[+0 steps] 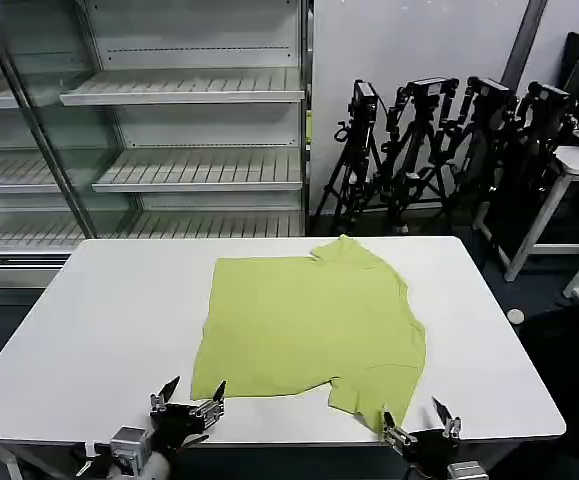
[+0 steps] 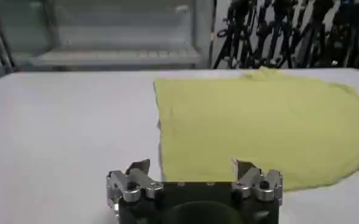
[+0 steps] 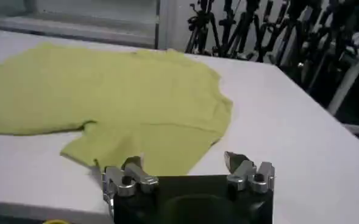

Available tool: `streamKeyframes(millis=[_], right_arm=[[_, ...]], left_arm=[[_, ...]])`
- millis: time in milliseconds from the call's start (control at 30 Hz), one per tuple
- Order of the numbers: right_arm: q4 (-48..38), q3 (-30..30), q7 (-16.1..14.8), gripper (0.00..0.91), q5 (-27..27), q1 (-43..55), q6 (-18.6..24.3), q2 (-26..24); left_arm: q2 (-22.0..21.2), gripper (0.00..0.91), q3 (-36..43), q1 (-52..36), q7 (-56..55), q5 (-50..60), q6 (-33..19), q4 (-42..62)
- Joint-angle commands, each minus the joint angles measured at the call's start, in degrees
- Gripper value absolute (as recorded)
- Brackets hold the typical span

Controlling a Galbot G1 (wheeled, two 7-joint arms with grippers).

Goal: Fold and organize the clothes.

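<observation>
Left pincer point(image 1: 191, 395) open, empty, near bench point(image 1: 99, 320) edge | right pincer point(image 1: 418, 415) open, empty | T-shirt point(image 1: 309, 325) flat; head view shows sleeve pointing toward right pincer.

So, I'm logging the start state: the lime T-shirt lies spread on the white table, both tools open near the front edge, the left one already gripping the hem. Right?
Not quite. The left tool is open and holds nothing; the head view shows it just short of the T-shirt hem. The rest stands: shirt spread on the white table, right tool open at the front edge.
</observation>
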Motion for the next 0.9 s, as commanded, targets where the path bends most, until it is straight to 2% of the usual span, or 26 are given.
streamKeyframes(millis=[33, 67, 267, 333, 567, 700, 900], right_arm=[[-1.41, -2.56, -0.4, 0.05, 0.14, -0.53, 0.4, 0.74], [-1.54, -2.68, -0.41, 0.0, 0.22, -0.57, 0.49, 0.75], [-2.73, -3.65, 0.09, 0.0, 1.07, -0.6, 0.76, 1.29], [-3.3, -3.79, 0.85, 0.0, 0.17, -0.77, 2.31, 1.49], [-2.45, -4.14, 0.38, 0.0, 0.05, -1.58, 3.35, 1.43], [-3.03, -4.48, 0.21, 0.0, -2.76, -1.73, 5.44, 1.66], [0.72, -4.11, 0.46, 0.0, -3.36, -4.65, 6.85, 1.37]], left_arm=[[0.18, 0.02, 0.98, -2.53, -0.35, -0.39, 0.87, 6.17], [0.18, 0.02, 1.08, -2.55, -0.31, -0.41, 0.86, 6.23], [-0.31, 0.02, 1.67, -2.63, -0.29, -0.44, 0.85, 6.4], [-0.38, 0.02, 1.6, -2.51, -0.33, -0.56, 0.84, 6.58], [-0.77, 0.02, 1.24, -1.77, -0.24, -1.58, 0.78, 5.42], [-1.7, 0.02, 0.85, -1.35, -0.71, -2.53, 0.38, 5.25], [-1.64, 0.02, -0.19, 0.11, -1.05, -3.35, -0.8, 1.31]])
